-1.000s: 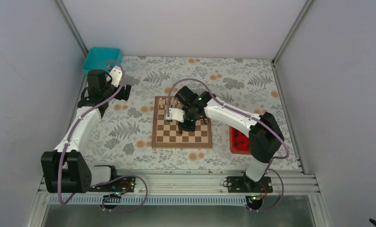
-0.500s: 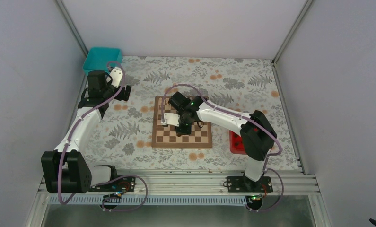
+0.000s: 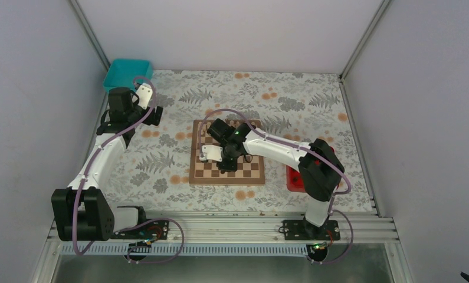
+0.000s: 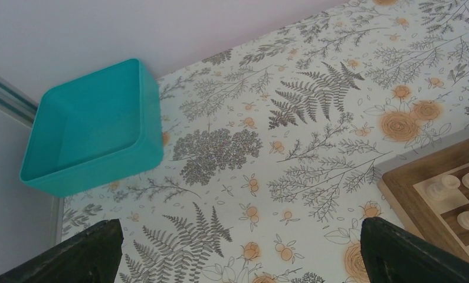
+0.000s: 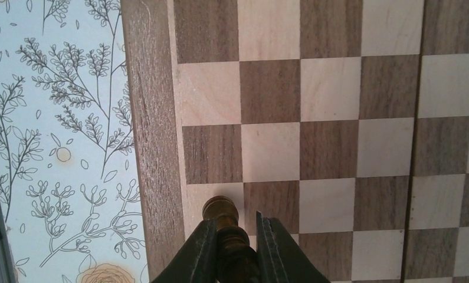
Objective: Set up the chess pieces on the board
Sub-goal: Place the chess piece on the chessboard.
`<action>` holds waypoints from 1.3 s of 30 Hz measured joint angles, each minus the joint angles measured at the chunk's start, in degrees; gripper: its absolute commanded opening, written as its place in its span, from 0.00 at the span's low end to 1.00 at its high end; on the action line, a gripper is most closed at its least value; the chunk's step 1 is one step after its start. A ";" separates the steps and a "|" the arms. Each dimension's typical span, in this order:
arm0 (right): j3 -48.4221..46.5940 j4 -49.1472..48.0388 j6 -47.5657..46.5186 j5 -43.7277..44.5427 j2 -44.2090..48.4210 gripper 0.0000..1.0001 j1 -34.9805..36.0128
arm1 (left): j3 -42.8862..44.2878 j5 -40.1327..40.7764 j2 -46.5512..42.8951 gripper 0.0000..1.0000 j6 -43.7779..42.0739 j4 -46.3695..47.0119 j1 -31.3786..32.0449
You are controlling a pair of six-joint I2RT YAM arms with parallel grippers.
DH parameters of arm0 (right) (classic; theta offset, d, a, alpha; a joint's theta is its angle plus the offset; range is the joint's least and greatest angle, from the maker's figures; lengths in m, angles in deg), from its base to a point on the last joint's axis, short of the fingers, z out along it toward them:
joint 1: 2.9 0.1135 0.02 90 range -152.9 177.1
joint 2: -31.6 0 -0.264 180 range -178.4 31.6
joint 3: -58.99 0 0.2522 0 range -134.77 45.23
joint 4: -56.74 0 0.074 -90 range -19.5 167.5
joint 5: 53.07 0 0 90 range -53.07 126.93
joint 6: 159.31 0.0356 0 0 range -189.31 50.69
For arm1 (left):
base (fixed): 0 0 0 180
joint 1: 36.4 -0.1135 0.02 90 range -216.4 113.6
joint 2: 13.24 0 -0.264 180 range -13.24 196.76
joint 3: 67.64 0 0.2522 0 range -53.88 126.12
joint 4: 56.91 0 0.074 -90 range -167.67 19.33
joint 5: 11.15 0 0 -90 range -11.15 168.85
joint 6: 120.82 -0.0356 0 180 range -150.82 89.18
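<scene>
**Right arm has carried a dark piece to the board's near side**

Over the last second the right arm has shifted only slightly and come a little lower over the near part of the board (image 3: 226,181), and its elbow is still over the red tray (image 3: 292,180). The right gripper (image 5: 236,236) is clamped on a dark piece (image 5: 221,215), the knob showing just above the fingertips. In the wrist view the piece hangs over a light square touching the rim (image 5: 152,118), which is probably the near rim, going by the top view. Whether its base touches the wood I cannot tell. Every square in that view is bare, so the dark side looks barely begun.

The move reads as the approach to a placement: further lowering and release should come next, and the narrow piece could tip if let go off-centre.

Farther off, pale pieces (image 4: 444,187) stand at the board's far corner. The left arm has not moved; the left gripper (image 4: 238,262) hangs spread wide and empty above the cloth (image 4: 314,118), near the teal bin (image 4: 90,130).
</scene>
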 measured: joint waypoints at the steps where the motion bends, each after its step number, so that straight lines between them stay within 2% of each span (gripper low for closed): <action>1: 0.13 0.00 0.02 0.02 0.00 0.07 0.20 | 0.00 0.00 0.00 1.00 -0.02 0.00 -0.04; 31: 1.49 -1.03 0.44 1.29 0.00 0.06 1.84 | -0.37 -1.05 -0.04 1.00 -0.04 0.00 -0.72; 39: 1.62 -1.18 0.48 1.53 0.02 0.12 1.84 | -0.70 -1.11 -0.04 1.00 -0.07 0.00 -0.85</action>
